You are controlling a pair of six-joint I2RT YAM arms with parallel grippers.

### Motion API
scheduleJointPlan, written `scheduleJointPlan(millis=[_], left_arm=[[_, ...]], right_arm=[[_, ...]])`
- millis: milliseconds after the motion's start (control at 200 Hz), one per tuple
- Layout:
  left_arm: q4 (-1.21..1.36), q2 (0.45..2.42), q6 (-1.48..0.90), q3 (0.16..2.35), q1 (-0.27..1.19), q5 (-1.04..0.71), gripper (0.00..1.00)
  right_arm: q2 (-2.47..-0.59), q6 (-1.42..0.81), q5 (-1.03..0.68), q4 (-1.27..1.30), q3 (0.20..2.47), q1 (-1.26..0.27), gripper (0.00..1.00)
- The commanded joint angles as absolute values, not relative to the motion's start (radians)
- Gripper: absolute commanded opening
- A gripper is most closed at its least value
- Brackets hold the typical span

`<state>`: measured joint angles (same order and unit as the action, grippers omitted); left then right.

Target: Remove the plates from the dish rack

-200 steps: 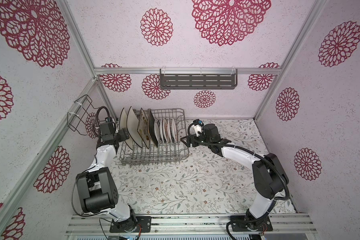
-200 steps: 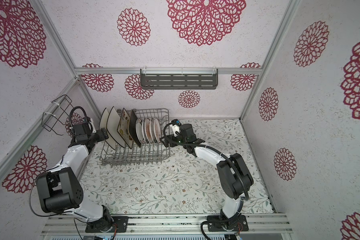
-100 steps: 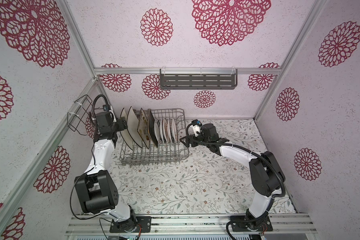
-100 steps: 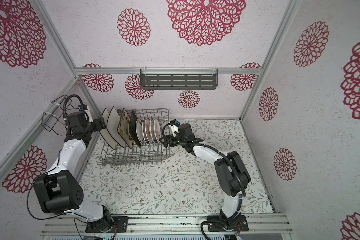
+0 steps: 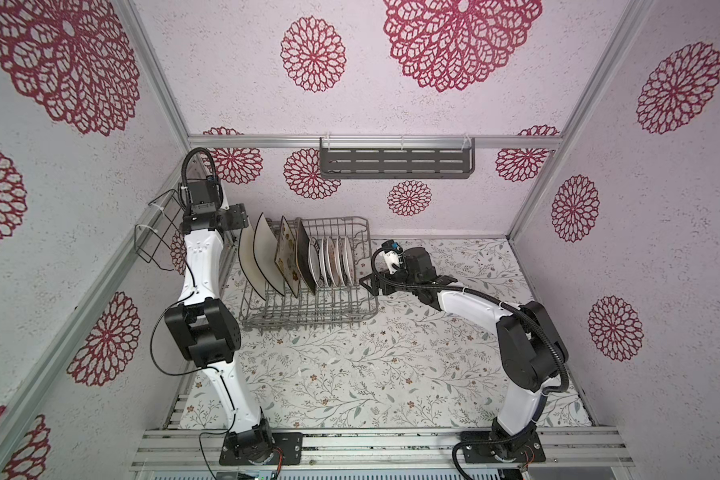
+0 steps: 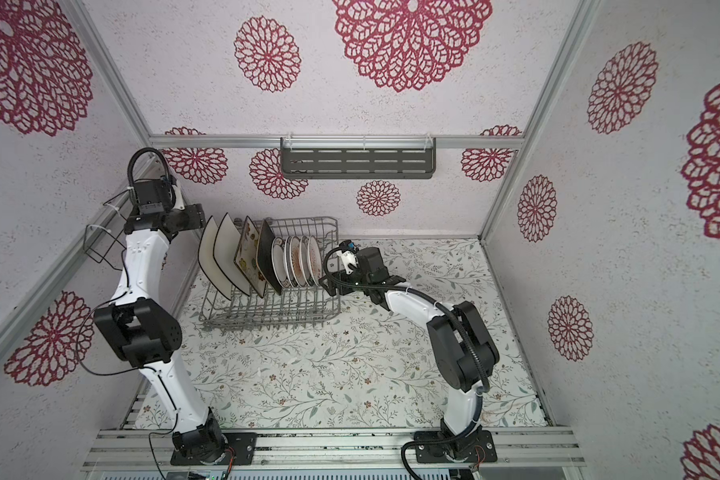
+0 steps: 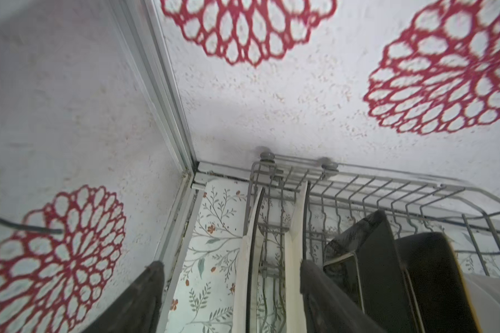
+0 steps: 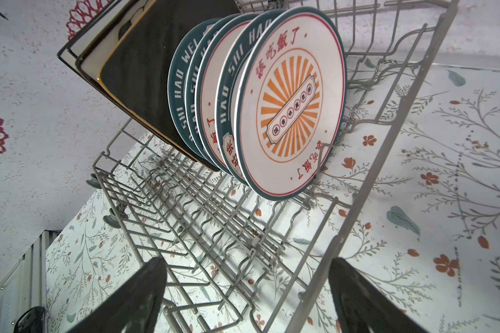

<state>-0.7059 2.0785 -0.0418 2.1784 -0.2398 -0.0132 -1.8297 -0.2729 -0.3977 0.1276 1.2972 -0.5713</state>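
The grey wire dish rack (image 5: 308, 316) (image 6: 267, 318) stands at the back left. In it stand two white black-rimmed plates (image 5: 248, 257), a floral plate (image 5: 287, 253), a dark brown plate (image 5: 305, 257) and several small round plates (image 5: 333, 262) (image 8: 289, 106). My left gripper (image 5: 238, 224) (image 7: 230, 263) is open above the rack's left end. The top edges of both white plates (image 7: 247, 259) lie below its fingers, untouched. My right gripper (image 5: 364, 284) (image 8: 247, 261) is open at the rack's right side, with the side rim wire (image 8: 347, 230) running between its fingers.
A grey slotted shelf (image 5: 395, 163) hangs on the back wall. A black wire holder (image 5: 156, 232) hangs on the left wall, just behind my left arm. The floral table top (image 5: 371, 365) stretches in front of the rack. The corner post (image 7: 168, 115) is close to my left gripper.
My left arm has risen from beside the rack to above the white plates, and its jaws have narrowed a little. My right gripper has stayed at the rack's side.
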Motion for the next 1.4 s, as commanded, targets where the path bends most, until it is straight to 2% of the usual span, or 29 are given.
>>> scheduleJointPlan(millis=[0, 275, 345, 390, 725, 1056, 1226, 1396], left_arm=[[-0.854, 2.141, -0.011, 2.295, -0.231, -0.042, 0.76], [-0.957, 2.202, 0.052, 2.379, -0.218, -0.036, 0.72], [-0.962, 2.201, 0.059, 2.37, -0.22, -0.045, 0.6], [-0.965, 2.2, 0.06, 2.366, -0.221, -0.044, 0.56], [-1.019, 2.236, 0.061, 2.379, -0.218, -0.067, 0.58], [-1.014, 2.243, 0.059, 2.332, -0.218, -0.091, 0.53], [-1.027, 2.266, 0.058, 2.331, -0.216, -0.104, 0.43], [-1.035, 2.285, 0.066, 2.326, -0.216, -0.11, 0.41]], right_arm=[[-1.833, -0.249, -0.405, 0.127, 1.336, -0.576, 0.91], [-1.848, -0.25, -0.406, 0.121, 1.351, -0.575, 0.91], [-1.853, -0.25, -0.407, 0.121, 1.357, -0.575, 0.91], [-1.857, -0.252, -0.408, 0.121, 1.359, -0.575, 0.91], [-1.867, -0.273, -0.421, 0.14, 1.373, -0.576, 0.91], [-1.879, -0.289, -0.441, 0.14, 1.379, -0.576, 0.91], [-1.882, -0.282, -0.439, 0.13, 1.385, -0.575, 0.91], [-1.885, -0.276, -0.431, 0.118, 1.39, -0.576, 0.91]])
